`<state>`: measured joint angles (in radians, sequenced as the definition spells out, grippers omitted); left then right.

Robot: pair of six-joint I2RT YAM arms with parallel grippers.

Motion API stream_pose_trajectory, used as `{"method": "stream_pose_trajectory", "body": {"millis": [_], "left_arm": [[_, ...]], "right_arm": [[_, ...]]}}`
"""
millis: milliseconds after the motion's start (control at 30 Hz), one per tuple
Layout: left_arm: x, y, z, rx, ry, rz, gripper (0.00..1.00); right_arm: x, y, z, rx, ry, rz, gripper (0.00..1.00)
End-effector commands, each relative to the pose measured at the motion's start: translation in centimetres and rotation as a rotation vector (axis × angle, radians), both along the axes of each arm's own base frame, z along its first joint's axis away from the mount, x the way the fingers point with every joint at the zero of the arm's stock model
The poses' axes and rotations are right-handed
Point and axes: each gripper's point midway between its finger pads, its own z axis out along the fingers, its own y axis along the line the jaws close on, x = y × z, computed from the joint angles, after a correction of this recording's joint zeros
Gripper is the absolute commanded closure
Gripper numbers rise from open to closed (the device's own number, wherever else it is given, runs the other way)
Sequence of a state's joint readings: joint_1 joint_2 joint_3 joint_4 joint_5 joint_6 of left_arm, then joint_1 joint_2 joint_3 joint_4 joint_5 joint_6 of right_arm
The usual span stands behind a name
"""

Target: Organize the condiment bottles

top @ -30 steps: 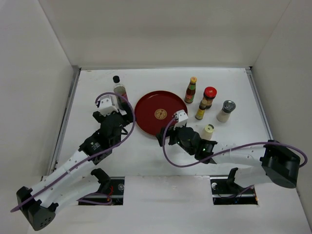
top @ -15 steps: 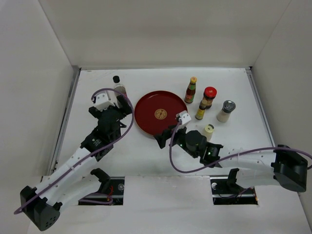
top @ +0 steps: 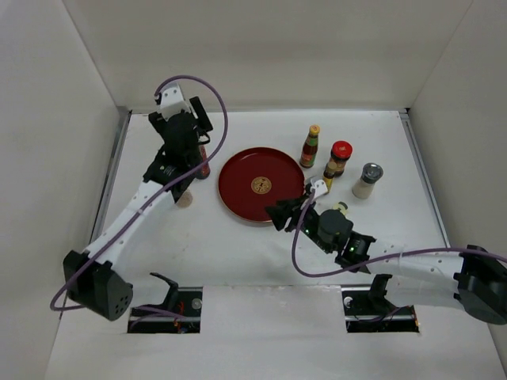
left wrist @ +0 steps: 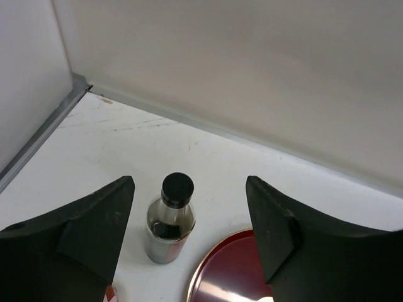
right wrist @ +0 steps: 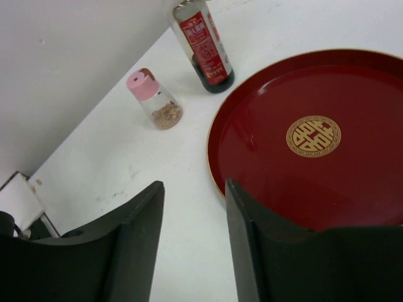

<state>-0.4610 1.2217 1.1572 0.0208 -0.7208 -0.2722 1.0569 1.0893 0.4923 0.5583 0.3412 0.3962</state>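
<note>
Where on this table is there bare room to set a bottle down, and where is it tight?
The red tray is bare. So is the table in front of its near rim, and the strip along the back wall. Tight: right of the tray, where five bottles crowd by the right gripper.

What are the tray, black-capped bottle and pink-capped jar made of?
The tray: glossy red, lacquer or plastic judging by its soft sheen, with a gold emblem that looks printed. The bottle: clear, probably glass, with dark liquid showing through; the matte black cap is likely plastic. The jar: clear wall with brown bits visible inside, glass or plastic unclear; the pink cap looks plastic.
</note>
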Motion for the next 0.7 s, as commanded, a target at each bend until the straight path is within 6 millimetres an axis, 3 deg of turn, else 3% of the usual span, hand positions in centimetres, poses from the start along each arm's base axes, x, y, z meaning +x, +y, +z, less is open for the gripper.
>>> {"method": "stream_pose_trajectory", "body": {"millis": [0,300,667], "left_arm": [[2.6,-0.2,-0.9,0.050,0.081,-0.046,0.29],[6.6,0.4,-5.0,0.076,0.201,-0.022,0.30],[7.4,0.7,-7.6,0.078,0.247,-0.002,0.41]], "right_arm": [[-0.2,0.0,1.5,0.071,-0.023,0.024,0.46],[0.1,0.7,0.2,0.039,-0.002,0.046,0.41],[0.7,0.3,-0.2,0.028,0.004,0.027,0.40]]}}
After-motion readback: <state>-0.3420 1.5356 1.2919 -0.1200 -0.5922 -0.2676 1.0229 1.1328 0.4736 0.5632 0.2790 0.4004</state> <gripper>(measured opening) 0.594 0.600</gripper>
